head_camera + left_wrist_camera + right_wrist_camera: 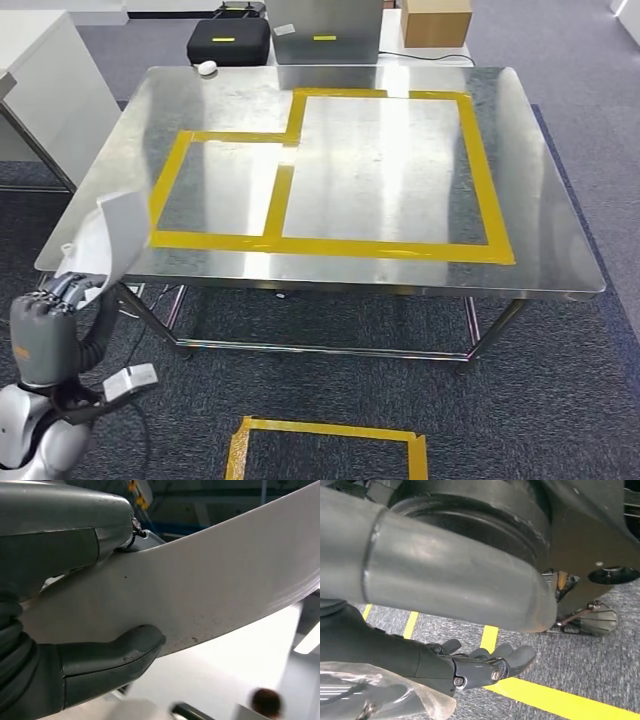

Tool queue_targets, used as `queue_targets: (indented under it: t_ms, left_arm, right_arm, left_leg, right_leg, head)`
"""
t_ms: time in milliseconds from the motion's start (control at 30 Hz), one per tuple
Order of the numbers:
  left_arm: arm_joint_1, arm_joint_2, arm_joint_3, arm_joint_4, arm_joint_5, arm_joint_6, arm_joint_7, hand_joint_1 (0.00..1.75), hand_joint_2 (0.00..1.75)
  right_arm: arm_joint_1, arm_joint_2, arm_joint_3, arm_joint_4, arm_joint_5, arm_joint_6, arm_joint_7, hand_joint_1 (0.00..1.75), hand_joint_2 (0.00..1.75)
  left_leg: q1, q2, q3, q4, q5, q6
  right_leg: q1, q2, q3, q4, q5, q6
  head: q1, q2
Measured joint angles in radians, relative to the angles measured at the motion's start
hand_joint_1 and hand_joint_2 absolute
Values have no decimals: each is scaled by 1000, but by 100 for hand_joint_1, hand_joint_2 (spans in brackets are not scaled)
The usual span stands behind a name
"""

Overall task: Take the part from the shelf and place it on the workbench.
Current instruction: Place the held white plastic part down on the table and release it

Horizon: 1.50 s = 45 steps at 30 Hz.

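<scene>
Nearest, at 6 o'clock of the head view, a rectangle of yellow floor tape [326, 440] lies on dark grey carpet [528, 400]. At 8 o'clock the left hand [56, 300] is raised below the near-left corner of the workbench [543, 200], its fingers closed on a thin, curved white sheet part [113, 235]; the part stands up from the hand and overlaps that corner edge in the picture, though contact with the steel cannot be told. The left wrist view gives the grip closer: the thick grey thumb [113, 655] presses one face of the part [226, 575] and the fingers lie along the other, the sheet bowing away from the hand. The right wrist view shows the right hand [486, 665] hanging over carpet crossed by yellow tape lines [561, 700], fingers loosely apart and holding nothing. Middle distance: the workbench top is bare polished steel, with rounded corners and a near edge running from 8 to 4 o'clock; yellow tape outlines [332, 245] mark a smaller bay at left and a larger bay at right. Open carpet borders the bench on the near and right sides. Farthest, past the far edge at 12 o'clock: a small white object [207, 68] on the bench, a black case [229, 40], a grey metal box [324, 30], a cardboard box [436, 20]. At 10 o'clock stands a white cabinet [45, 90].
</scene>
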Motion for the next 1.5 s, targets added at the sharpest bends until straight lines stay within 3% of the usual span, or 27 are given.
queue_targets:
  t_ms: [133,267,467,567,733,933,1067,1300,1433,1500]
  left_arm:
    - [-54,87,63,66,-12,1,10,175,175]
    - [-111,171,94,155,-9,-44,76,175,175]
    - [-316,357,134,453,69,-175,49,175,175]
    - [-389,400,129,547,58,-205,41,175,175]
    - [-443,424,115,619,41,-213,55,175,175]
    - [-483,432,89,656,20,-244,58,175,175]
    - [-588,411,5,703,-26,-293,60,175,175]
    - [-823,267,-216,854,-101,-333,107,175,175]
    - [-894,160,-322,932,-120,-334,116,175,175]
    - [-906,136,-343,947,-124,-335,121,175,175]
  right_arm:
    - [0,-5,0,0,7,8,0,0,0]
    - [-2,-9,0,0,22,13,-1,0,0]
    - [-5,-17,0,0,39,23,-5,0,0]
    - [-7,-20,0,0,42,27,-6,0,0]
    - [-8,-22,0,0,43,28,-6,0,0]
    - [-10,-22,0,0,51,28,-7,0,0]
    - [-15,-23,1,0,65,32,-13,0,0]
    - [-23,-23,2,0,99,43,-27,0,0]
    - [-26,-23,2,0,107,46,-27,0,0]
    - [-28,-23,2,0,108,48,-27,0,0]
  left_leg:
    - [0,0,0,1,0,0]
    - [0,0,1,1,0,0]
    - [0,0,2,2,1,-1]
    - [0,1,2,2,1,-2]
    - [0,2,2,2,1,-2]
    - [0,2,2,2,1,-1]
    - [-1,0,1,3,1,-1]
    - [-1,-1,0,7,2,-1]
    - [-1,-1,-1,8,2,-1]
    - [-2,0,-1,9,1,-1]
  right_leg:
    - [0,0,0,0,0,0]
    - [0,0,0,0,0,0]
    - [0,2,0,0,1,0]
    - [1,3,0,0,2,-1]
    - [0,4,1,-2,2,-1]
    - [0,4,1,-4,2,0]
    - [1,1,1,-6,4,1]
    - [0,0,4,-7,7,5]
    - [-1,1,4,-8,8,6]
    - [-1,2,4,-8,8,6]
  head:
    - [0,0]
    - [0,0]
    - [0,0]
    - [0,0]
    - [0,0]
    - [0,0]
    - [0,0]
    - [0,0]
    - [0,0]
    - [0,0]
